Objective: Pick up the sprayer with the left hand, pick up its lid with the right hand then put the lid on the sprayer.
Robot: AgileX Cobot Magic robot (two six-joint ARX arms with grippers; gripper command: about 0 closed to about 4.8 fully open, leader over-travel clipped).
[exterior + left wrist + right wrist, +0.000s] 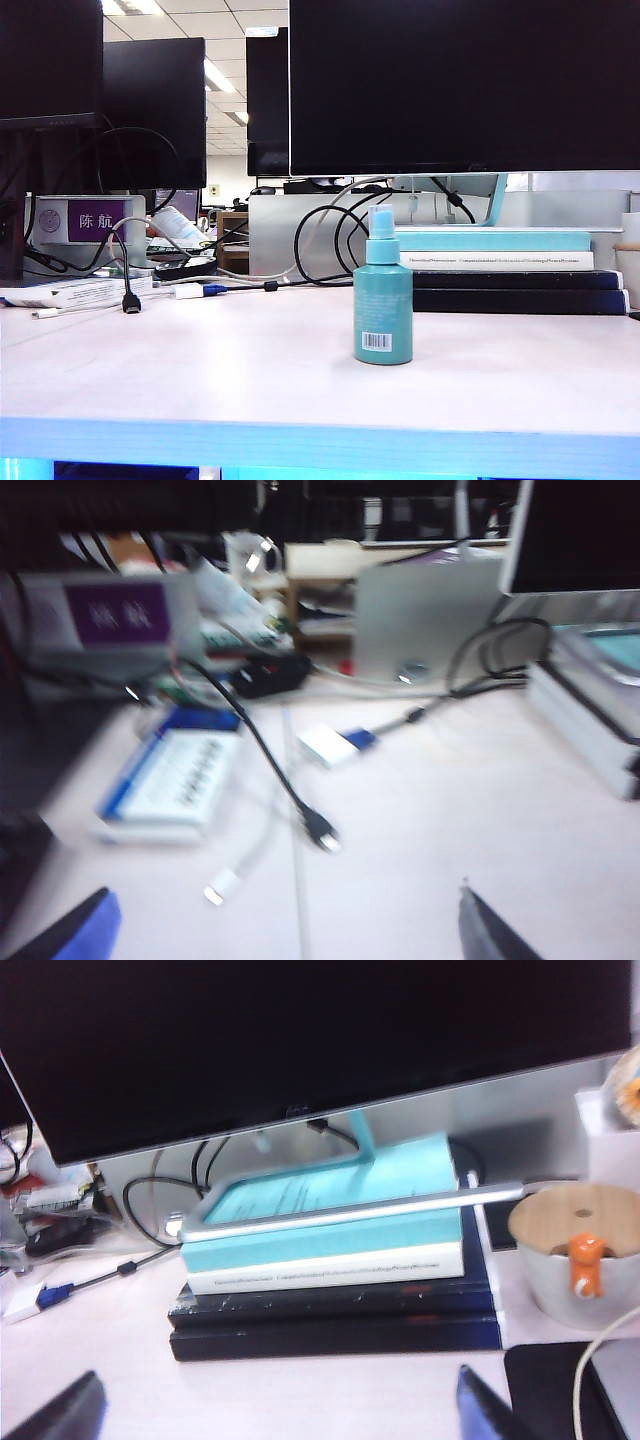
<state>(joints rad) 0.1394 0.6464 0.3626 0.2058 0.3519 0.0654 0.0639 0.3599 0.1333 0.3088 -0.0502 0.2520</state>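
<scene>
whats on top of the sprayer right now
A clear lid sits over the nozzle of the sprayer, which stands upright on the table. The nozzle shows only faintly through it. Neither hand is near it in the exterior view.

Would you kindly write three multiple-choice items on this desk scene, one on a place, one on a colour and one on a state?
1. Where does the sprayer stand?
A. On the stack of books
B. Upright on the table, in front of the books
C. Lying beside the cables

2. What colour is the top book of the stack?
A. Teal
B. Red
C. Yellow

3. How are the left gripper and right gripper?
A. Both open, holding nothing
B. Left shut on the sprayer
C. Both shut

Answers:
1 B, its base rests on the table.
2 A, matching the bottle.
3 A, each wrist view shows fingertips wide apart over bare table.
</scene>
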